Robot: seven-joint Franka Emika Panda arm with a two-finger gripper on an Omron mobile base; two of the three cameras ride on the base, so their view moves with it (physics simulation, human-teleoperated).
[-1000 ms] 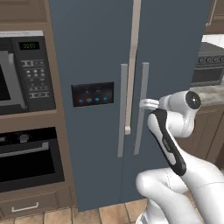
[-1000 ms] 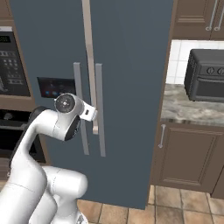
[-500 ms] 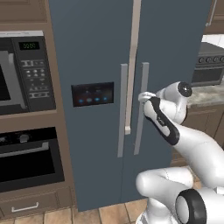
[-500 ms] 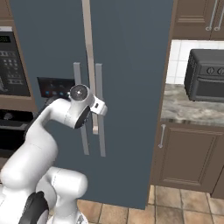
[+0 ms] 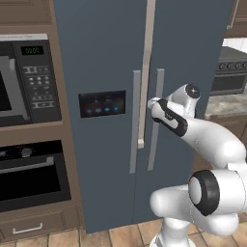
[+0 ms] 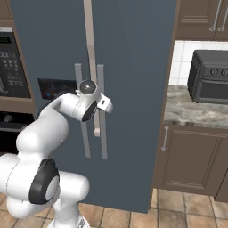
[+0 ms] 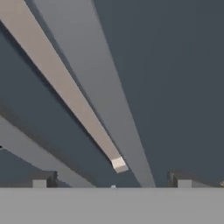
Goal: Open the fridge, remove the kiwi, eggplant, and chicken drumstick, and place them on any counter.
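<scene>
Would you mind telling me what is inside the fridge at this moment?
Nothing inside shows: both doors of the fridge are shut, so shelves and any food are hidden. Visible are its two grey handles, the dark panel of blue lights, and the open gripper at the right-hand handle.

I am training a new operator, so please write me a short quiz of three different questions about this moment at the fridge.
1. True or false: both doors of the fridge are shut.
2. Multiple choice: the gripper is (A) shut on a kiwi, (B) open, close to the right door's handle, (C) resting on the counter.
3. Fill in: the dark panel of blue lights sits on the ___ door.

Key
1. True: no gap and no shelves show.
2. B: the fingers stand wide apart, with the grey handle running between them in the hand view.
3. Left.
</scene>
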